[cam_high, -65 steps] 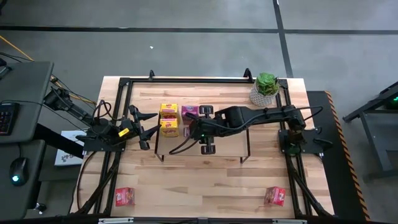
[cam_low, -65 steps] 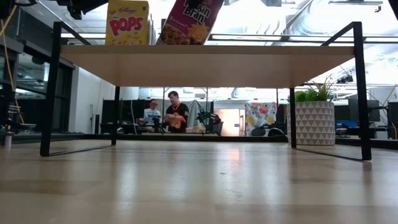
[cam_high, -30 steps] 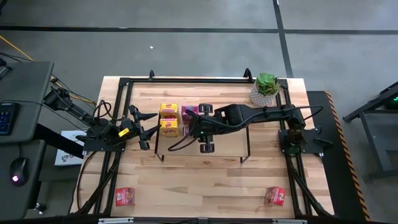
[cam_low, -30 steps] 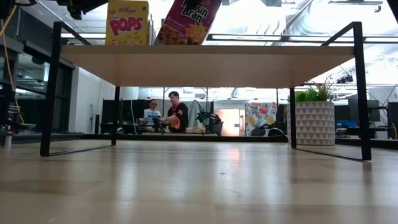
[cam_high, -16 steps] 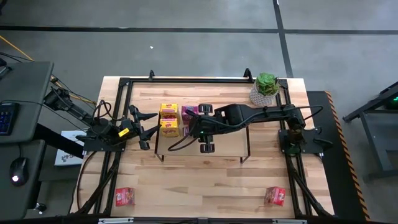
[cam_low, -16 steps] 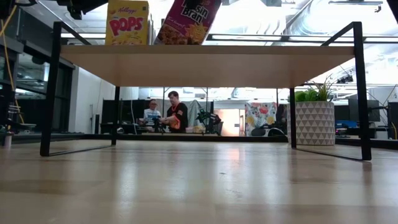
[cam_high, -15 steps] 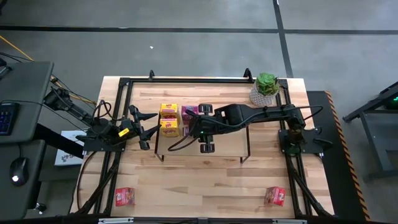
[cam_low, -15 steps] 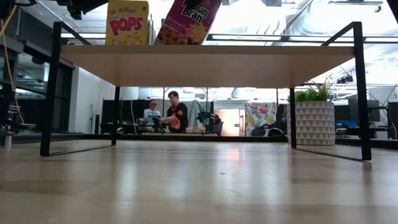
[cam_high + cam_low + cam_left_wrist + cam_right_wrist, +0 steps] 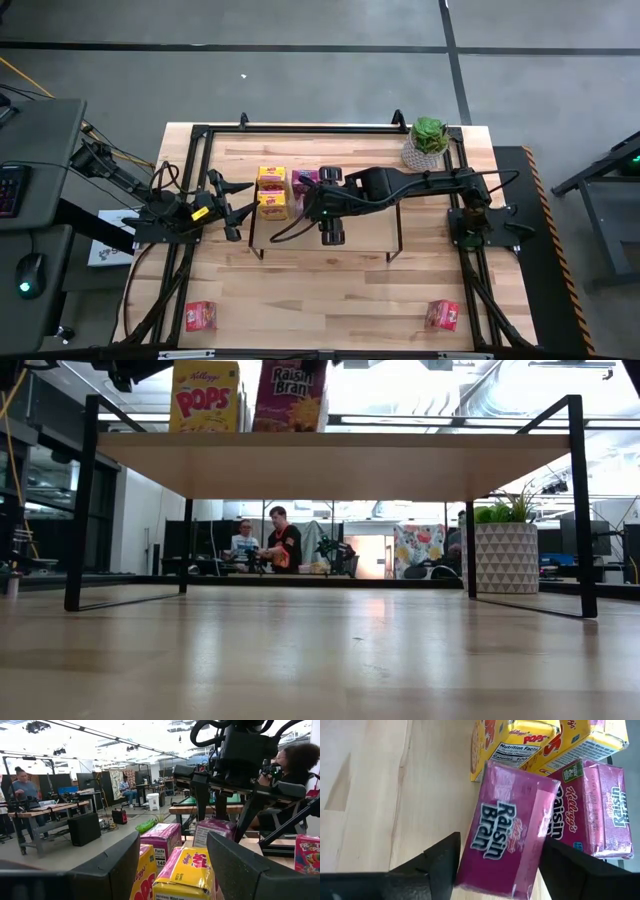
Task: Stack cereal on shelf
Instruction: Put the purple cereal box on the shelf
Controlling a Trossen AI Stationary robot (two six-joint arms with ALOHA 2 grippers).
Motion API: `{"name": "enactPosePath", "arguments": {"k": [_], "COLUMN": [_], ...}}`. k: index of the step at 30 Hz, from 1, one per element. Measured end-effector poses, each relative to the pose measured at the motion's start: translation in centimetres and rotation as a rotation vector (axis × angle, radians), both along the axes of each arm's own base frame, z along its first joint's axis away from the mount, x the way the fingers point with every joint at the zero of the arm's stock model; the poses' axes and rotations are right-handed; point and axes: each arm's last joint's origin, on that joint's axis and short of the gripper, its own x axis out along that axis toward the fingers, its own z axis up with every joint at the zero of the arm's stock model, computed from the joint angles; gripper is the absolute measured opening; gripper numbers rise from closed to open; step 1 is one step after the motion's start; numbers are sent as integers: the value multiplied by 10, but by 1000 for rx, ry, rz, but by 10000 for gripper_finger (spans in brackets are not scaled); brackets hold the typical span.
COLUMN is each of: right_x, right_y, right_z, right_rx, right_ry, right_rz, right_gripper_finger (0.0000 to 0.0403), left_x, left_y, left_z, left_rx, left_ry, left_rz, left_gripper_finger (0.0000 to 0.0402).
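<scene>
The shelf point(image 9: 360, 235) stands mid-table. On its left part stand two yellow cereal boxes point(image 9: 271, 192) and two magenta ones. The far magenta box point(image 9: 600, 815) stands behind the near one point(image 9: 507, 830), which is upright on the shelf top point(image 9: 290, 395) beside a yellow box point(image 9: 205, 397). My right gripper point(image 9: 500, 870) hangs over the near magenta box, open, slanting down, one finger on each side of it. My left gripper point(image 9: 235, 205) waits open left of the shelf, its fingers apart with nothing between them point(image 9: 172, 865). My right gripper's fingers point(image 9: 440, 862) stand close along the two broad faces of the near magenta box point(image 9: 470, 865), coming from above at a slant. I cannot tell whether they touch it. The box rests on the shelf top by its bottom.
Two red cereal boxes lie near the table's front edge, one left point(image 9: 200, 316) and one right point(image 9: 442, 316). A potted plant point(image 9: 428, 142) stands at the far right corner. The shelf's right half is bare. People sit at desks beyond the table point(image 9: 285, 545).
The near magenta box, which leaned toward the right over the shelf top, has tipped upright and now stands squarely beside the yellow box. Both arms have stayed in place.
</scene>
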Motion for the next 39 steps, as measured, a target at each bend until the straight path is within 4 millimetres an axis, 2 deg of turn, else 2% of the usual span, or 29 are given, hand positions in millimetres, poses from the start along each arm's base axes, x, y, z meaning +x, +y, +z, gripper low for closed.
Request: {"name": "enactPosePath", "arguments": {"k": [14,22,34,39], "right_x": [5,-2,-14,-25], "right_y": [-1,-1,1,11], "right_z": [5,15,55,59], "right_rx": [-91,-69,18,67], "right_ry": [-57,-73,-197,-176], "right_rz": [35,46,36,9], "right_gripper_finger": [246,245,246,246], "left_x": [0,0,0,0], "left_y": [0,0,0,0], "left_z": [0,0,0,0], "left_rx": [0,0,0,0], "left_ry": [0,0,0,1], "left_rz": [0,0,0,0], "left_gripper_finger": [220,220,220,220]}}
